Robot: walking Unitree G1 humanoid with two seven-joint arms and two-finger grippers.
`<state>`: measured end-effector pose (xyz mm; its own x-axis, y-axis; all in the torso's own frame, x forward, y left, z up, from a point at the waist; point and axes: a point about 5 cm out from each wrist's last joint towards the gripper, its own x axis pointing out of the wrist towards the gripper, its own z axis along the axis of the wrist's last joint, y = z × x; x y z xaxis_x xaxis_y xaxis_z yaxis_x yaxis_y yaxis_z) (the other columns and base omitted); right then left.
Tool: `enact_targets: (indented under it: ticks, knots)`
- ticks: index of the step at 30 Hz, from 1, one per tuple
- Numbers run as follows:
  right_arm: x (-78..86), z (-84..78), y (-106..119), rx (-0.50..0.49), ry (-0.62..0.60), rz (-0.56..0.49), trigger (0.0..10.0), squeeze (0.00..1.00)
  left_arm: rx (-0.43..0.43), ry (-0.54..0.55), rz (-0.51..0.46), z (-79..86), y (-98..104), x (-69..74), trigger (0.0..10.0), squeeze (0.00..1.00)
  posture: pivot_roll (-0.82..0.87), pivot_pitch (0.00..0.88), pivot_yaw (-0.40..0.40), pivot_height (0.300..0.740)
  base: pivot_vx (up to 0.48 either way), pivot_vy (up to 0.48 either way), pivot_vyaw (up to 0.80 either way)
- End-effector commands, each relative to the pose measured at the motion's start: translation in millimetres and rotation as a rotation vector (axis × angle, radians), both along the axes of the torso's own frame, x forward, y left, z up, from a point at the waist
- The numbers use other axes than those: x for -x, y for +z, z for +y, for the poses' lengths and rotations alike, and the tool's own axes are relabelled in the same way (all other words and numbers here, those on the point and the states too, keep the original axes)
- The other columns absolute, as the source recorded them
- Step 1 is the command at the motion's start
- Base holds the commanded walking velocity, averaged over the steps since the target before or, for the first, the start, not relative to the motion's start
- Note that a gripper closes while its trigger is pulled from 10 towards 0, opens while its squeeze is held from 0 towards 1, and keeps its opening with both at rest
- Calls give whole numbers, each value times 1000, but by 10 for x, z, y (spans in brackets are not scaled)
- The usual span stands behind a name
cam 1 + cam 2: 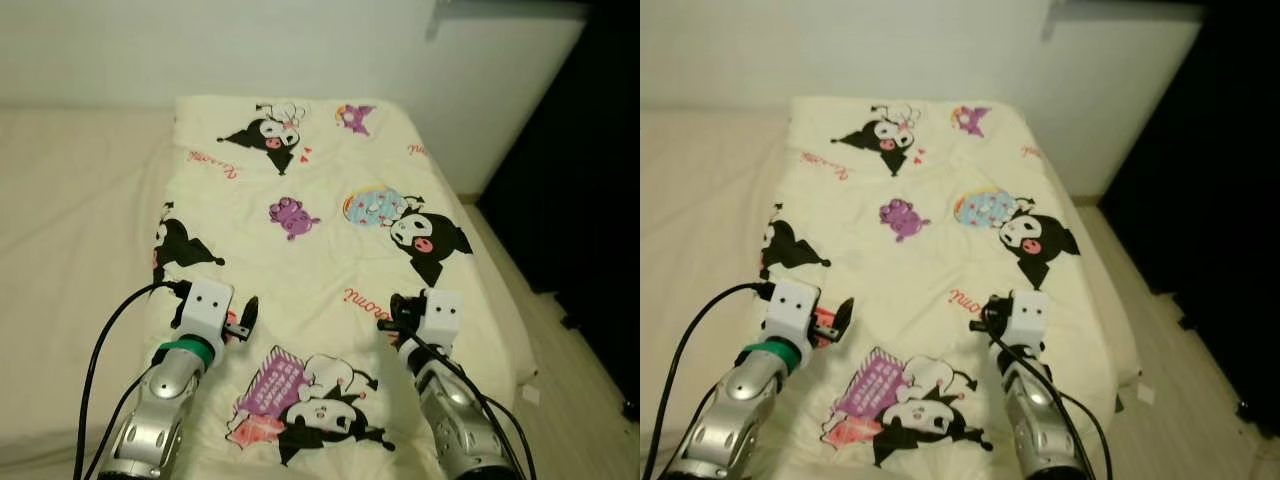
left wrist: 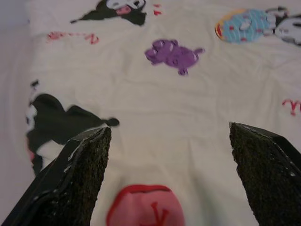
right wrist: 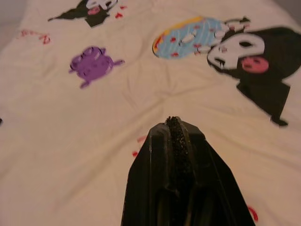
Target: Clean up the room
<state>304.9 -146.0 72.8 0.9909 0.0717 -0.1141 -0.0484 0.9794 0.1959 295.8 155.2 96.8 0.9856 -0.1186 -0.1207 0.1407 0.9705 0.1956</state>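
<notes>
Blanket (image 1: 320,240) is cream with cartoon prints: black-and-white characters, a purple creature, a blue donut, red script, and a purple-pink panel near the robot's end. It lies flat on the bed (image 1: 70,250), covering the bed's right part up to the right edge; bare cream sheet shows on the left. The long axis runs from the robot away toward the far wall (image 1: 300,50), with the far short edge near the wall. The surface is mostly smooth with light wrinkles. The left gripper (image 1: 243,318) sits over the near left part of the blanket, jaws spread wide; the left wrist view shows both fingers (image 2: 84,174) well apart with the blanket between them and a red print just below. The right gripper (image 1: 395,312) sits over the near right part, by the red script, jaws pressed together; the right wrist view shows them as a single closed black tip (image 3: 176,155) over the fabric. Neither gripper touches the cloth. A light floor strip (image 1: 590,400) runs right of the bed
</notes>
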Motion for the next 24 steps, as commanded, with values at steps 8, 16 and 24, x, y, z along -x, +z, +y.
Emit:
enact_targets:
  ticks: [8,16,24]
  knots:
    - [26,-32,-38,-8,-32,22,10000,0,-10,7,18,3,-83,32,10000,0,95,0,-38,696,0,0,0]
    - [18,-35,-16,-12,-36,17,10000,0,-16,9,13,9,-88,31,10000,0,94,0,-39,726,0,0,0]
    - [-2,-66,-4,-38,-65,24,10000,0,-11,24,9,41,-84,31,10000,0,93,0,-41,740,0,0,0]
